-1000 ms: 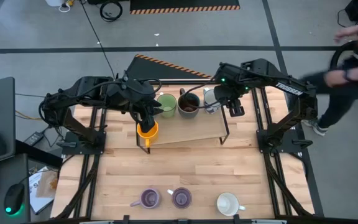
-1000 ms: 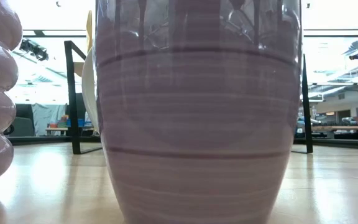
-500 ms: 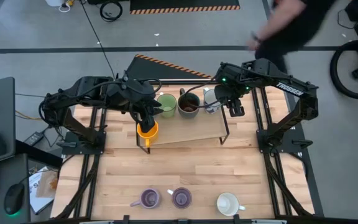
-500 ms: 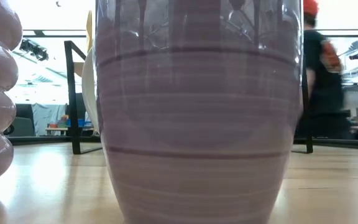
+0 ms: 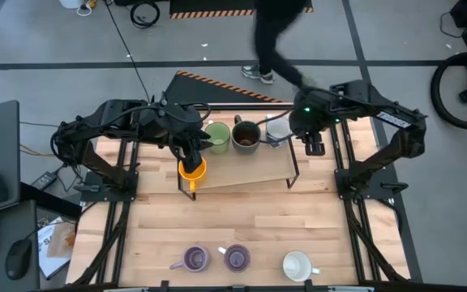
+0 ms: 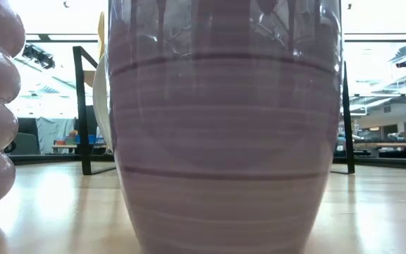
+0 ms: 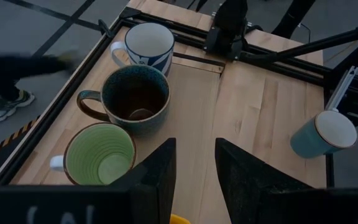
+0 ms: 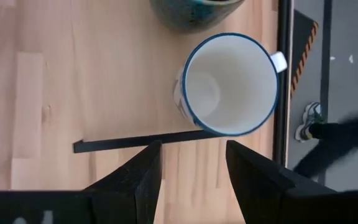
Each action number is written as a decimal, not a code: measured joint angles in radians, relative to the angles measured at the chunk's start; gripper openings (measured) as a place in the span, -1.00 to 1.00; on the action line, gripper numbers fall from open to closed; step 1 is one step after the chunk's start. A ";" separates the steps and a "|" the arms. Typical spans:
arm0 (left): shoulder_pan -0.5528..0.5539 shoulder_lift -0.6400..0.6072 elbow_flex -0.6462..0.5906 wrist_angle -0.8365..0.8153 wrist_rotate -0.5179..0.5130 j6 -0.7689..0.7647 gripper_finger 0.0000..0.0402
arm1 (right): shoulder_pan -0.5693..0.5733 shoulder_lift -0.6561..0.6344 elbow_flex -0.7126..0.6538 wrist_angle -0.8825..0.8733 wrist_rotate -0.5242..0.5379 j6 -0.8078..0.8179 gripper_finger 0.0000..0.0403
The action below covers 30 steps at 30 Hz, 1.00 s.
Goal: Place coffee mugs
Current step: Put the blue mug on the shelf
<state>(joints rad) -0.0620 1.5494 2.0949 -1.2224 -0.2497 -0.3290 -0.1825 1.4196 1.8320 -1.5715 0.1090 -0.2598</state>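
Observation:
An orange mug (image 5: pixel 191 171) stands at the left end of a raised wooden shelf (image 5: pixel 250 169). My left gripper (image 5: pixel 188 156) is right over it, fingers close together (image 7: pixel 195 180), with a sliver of orange (image 7: pixel 179 219) between them. A green mug (image 5: pixel 216 136), a dark brown mug (image 5: pixel 246 137) and a white mug (image 5: pixel 278 127) stand in a row along the shelf's far side. My right gripper (image 5: pixel 313 147) is open and empty just right of the white mug (image 8: pixel 229 84). The white mug near the table's front edge is blue outside. My left gripper comes at the orange mug from above, fingers slanting to the right above the shelf, beside the green mug. The gripper itself hides the place where any contact would be, so whether it holds the mug, and how, cannot be told. The mug stands upright with its base on the shelf.
Two purple mugs (image 5: pixel 194 259) (image 5: pixel 236 257) and a white mug (image 5: pixel 297 264) stand near the table's front edge; one purple mug (image 6: pixel 224 141) fills the low view. A person (image 5: pixel 278 36) walks past behind the table. Bare wood lies between the shelf and the front mugs.
My right gripper has drawn back a little toward the table's right edge, away from the white mug, which stays on the shelf. A person has crossed behind the table from right to left.

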 joint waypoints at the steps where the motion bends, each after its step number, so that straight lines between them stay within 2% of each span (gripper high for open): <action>1: 0.000 0.000 0.000 0.000 0.000 0.001 -0.42 | 0.005 -0.009 0.000 0.000 0.001 0.017 -0.09; 11: 0.000 0.000 0.000 0.000 0.000 0.000 -0.42 | 0.058 -0.065 0.000 0.000 0.002 0.152 -0.09; 30: 0.000 0.000 0.000 0.000 0.000 0.000 -0.42 | 0.108 -0.066 0.000 0.006 -0.001 0.216 -0.09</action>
<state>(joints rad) -0.0620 1.5494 2.0949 -1.2224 -0.2498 -0.3285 -0.0742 1.3537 1.8320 -1.5650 0.1078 -0.0441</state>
